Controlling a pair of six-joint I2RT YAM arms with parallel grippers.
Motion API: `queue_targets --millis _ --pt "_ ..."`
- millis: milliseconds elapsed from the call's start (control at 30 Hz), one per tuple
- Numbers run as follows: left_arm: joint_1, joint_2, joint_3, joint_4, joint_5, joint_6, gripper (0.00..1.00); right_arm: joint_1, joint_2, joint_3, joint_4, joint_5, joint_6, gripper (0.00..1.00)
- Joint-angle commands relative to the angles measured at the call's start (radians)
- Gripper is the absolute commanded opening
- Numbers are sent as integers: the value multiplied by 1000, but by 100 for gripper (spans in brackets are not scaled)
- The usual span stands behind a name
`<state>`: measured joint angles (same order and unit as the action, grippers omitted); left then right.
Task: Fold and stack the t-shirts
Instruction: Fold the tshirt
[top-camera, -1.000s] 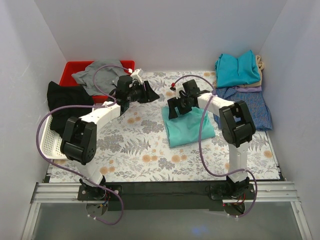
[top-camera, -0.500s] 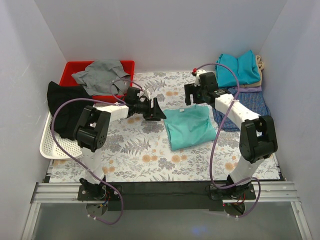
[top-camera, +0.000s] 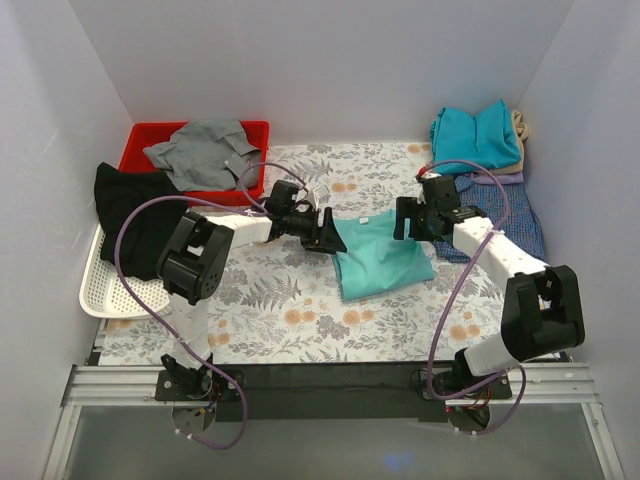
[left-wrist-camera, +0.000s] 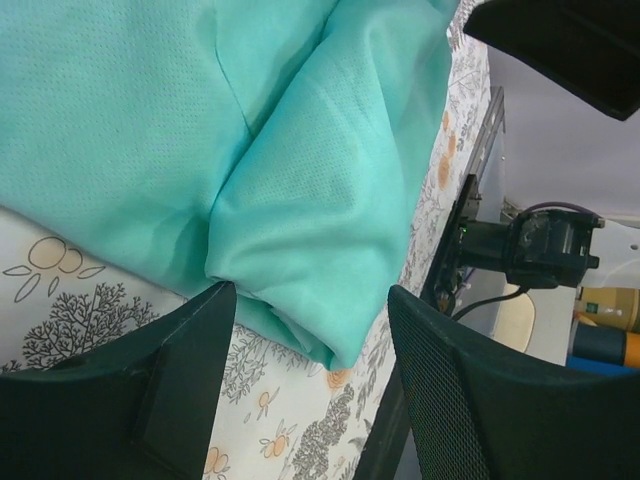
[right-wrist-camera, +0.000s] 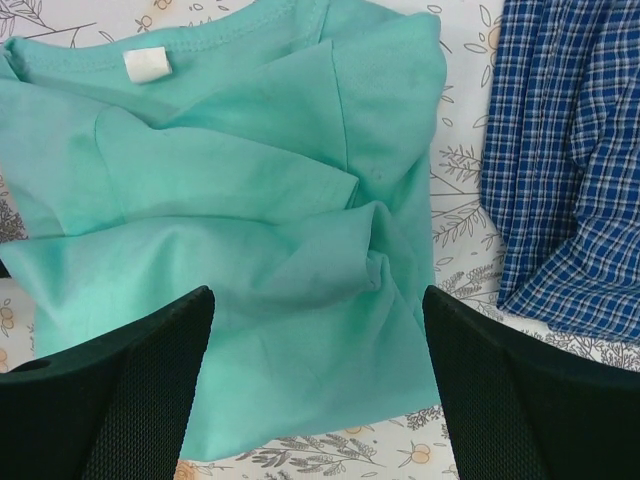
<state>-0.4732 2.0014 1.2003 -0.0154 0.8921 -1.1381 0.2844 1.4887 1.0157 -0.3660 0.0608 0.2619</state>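
Mint tee (top-camera: 380, 255) lies loosely folded; some others (top-camera: 478, 140) piled far-right.

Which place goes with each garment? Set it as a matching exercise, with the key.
Garments:
1 mint-green t-shirt
2 grey shirt
3 teal-blue shirt
4 black garment

Places:
A red bin
B white basket
C middle of the table
D top of the far-right pile

Pairs: 1-C, 2-A, 3-D, 4-B

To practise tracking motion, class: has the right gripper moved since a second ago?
Yes. The right gripper moved right, from over the mint-green t-shirt toward the blue check shirt.
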Motion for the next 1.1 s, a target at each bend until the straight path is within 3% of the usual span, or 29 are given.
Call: queue_targets --millis 0,267,767,900,1067 --pt "1 -30 15 43 -60 34 61 1 -51 -25 -21 7 20 90" --pt "-2 -36 -7 83 -278 44 63 -7 -122 -57 -36 -16 27 90" --pt "-58 36 38 91 -174 47 62 -30 -100 -94 -36 -21 43 90" --pt "-62 50 58 88 -157 41 51 -34 -107 -111 -37 -19 45 90" --pt "-62 34 100 52 -162 47 19 -39 -119 -149 -39 -19 46 90"
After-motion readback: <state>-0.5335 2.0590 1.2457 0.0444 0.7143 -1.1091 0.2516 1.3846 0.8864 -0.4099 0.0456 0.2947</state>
